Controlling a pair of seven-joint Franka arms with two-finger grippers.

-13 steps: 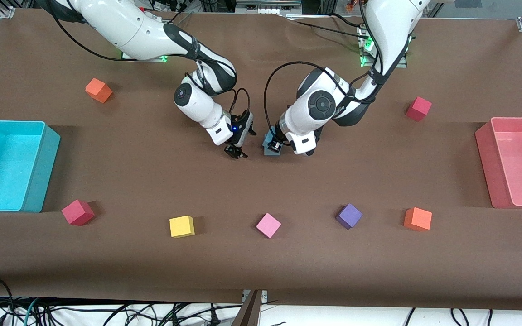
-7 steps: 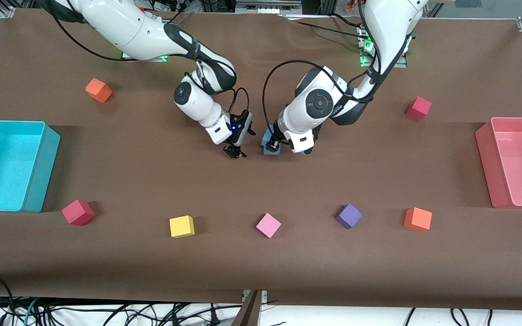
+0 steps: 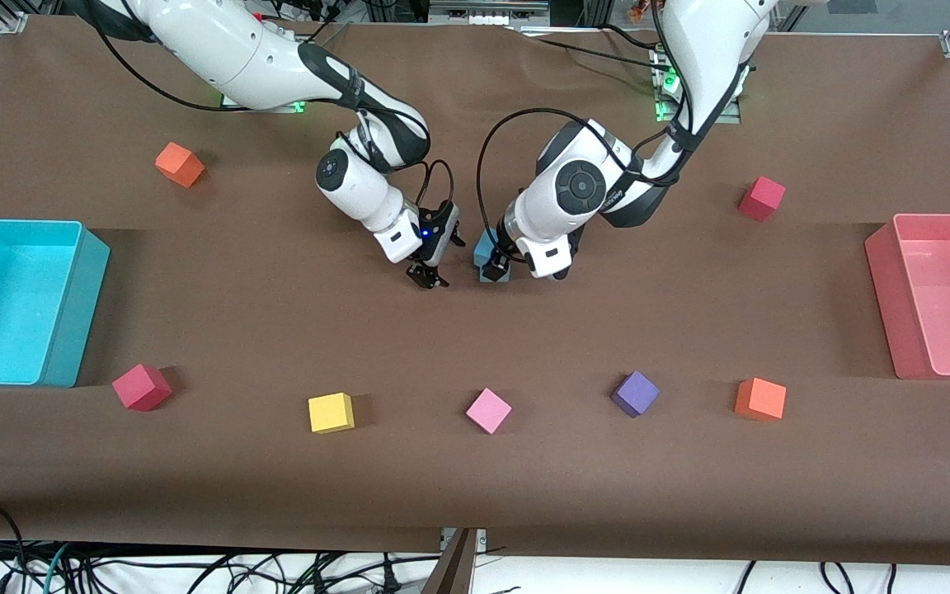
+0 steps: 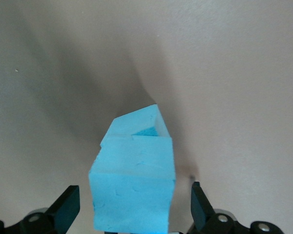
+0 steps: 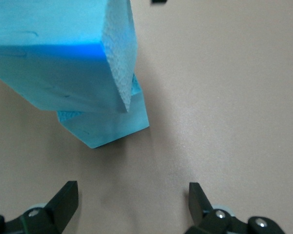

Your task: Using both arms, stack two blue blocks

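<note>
Stack made: top block (image 4: 132, 190) sits on lower block (image 4: 139, 124), left gripper (image 4: 132, 214) spread around it; right gripper (image 3: 429, 277) open beside. Next, presumably, a straight lift clear.

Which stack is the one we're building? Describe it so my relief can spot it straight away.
On the brown table, look at the middle, where the left gripper and right gripper almost meet. The two blue blocks sit one on the other below the left gripper's open fingers. Every other cube lies single.
</note>
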